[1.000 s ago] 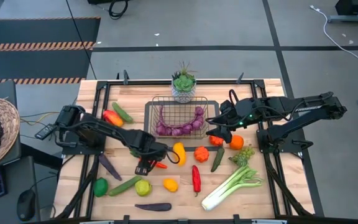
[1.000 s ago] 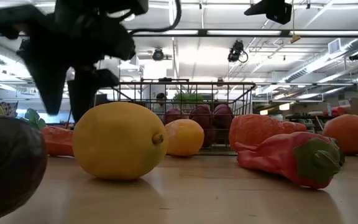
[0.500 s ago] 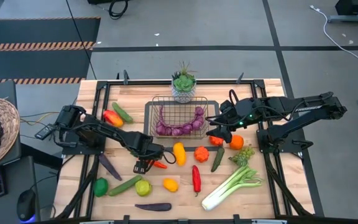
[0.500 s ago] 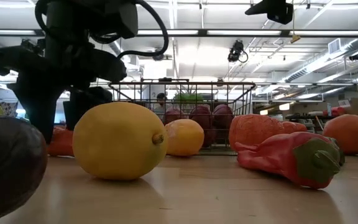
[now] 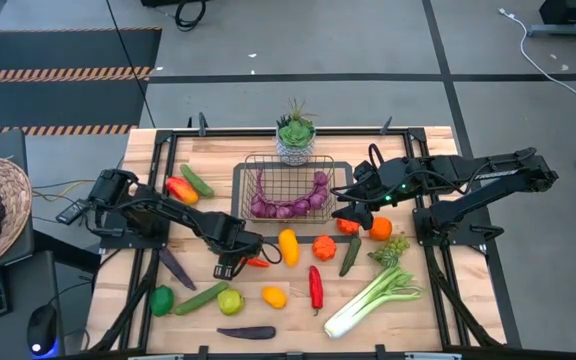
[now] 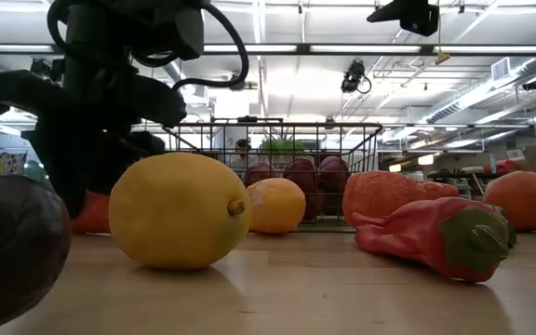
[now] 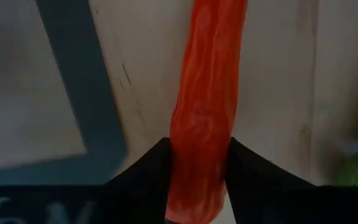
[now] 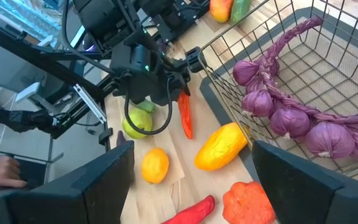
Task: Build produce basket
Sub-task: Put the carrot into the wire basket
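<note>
My left gripper is low over the table's middle left, shut on a small orange-red chili, which also shows in the right wrist view. The dark wire basket stands at the far middle and holds a braid of purple onions. My right gripper hangs open and empty by the basket's near right corner, above a bumpy orange fruit. More produce lies loose on the table: a yellow mango, a lemon, a red pepper and a leek. My left gripper pinches the chili's thick end between its two fingers, one on each long side. The fingers point nearly straight down, on an arm reaching in from the table's left. The chili lies on the table and its pointed end runs on away from the fingers.
A potted succulent stands behind the basket. A bumpy orange fruit, an orange, green grapes and a cucumber lie at the right. Green fruits and aubergines lie near the front.
My left gripper has come down toward the table and a little toward its far edge, settling around the chili's thick end. The chili stays lying on the table.
</note>
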Motion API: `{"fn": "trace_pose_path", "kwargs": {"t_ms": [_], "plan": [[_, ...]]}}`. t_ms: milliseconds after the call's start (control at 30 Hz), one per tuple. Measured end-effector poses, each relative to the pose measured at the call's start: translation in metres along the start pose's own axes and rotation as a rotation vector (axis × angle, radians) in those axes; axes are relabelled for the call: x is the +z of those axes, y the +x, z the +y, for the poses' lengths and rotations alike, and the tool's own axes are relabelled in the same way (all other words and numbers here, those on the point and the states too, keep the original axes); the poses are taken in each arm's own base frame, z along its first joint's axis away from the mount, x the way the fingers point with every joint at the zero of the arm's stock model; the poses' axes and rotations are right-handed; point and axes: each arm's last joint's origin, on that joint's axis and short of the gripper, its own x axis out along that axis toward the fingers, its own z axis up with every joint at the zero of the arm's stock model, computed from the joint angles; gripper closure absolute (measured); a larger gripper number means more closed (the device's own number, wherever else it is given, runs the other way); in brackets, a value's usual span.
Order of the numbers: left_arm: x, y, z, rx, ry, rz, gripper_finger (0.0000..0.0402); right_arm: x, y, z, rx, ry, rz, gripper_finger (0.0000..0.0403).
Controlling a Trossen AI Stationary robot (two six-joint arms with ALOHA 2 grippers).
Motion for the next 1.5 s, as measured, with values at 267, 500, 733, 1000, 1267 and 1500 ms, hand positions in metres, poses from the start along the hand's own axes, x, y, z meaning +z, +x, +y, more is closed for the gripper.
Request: {"fn": "trace_pose_path", "kwargs": {"t_ms": [267, 500, 733, 1000, 1267, 1500], "plan": [[0.004, -0.031, -0.01, -0.076, -0.002, 0.135, 0.0268, 0.0, 0.0, 0.0, 0.001, -0.003, 0.001, 0.0074], [0.031, -0.094, -0.013, -0.082, 0.012, 0.062, 0.0265, 0.0, 0.0, 0.0, 0.007, -0.004, 0.006, 0.0074], [0.057, -0.164, 0.017, 0.042, -0.087, -0.171, 0.0265, -0.006, 0.0, -0.002, 0.012, 0.057, 0.1, 0.0074], [0.063, -0.209, 0.097, 0.221, -0.232, -0.388, 0.0264, -0.008, 0.0, -0.002, -0.001, 0.047, 0.109, 0.0074], [0.066, -0.186, 0.143, 0.286, -0.275, -0.457, 0.0244, -0.008, 0.0, -0.003, -0.016, 0.05, 0.094, 0.0074], [0.072, -0.172, 0.145, 0.383, -0.264, -0.397, 0.0193, -0.007, 0.0, -0.004, -0.061, 0.047, 0.053, 0.0074]]}}
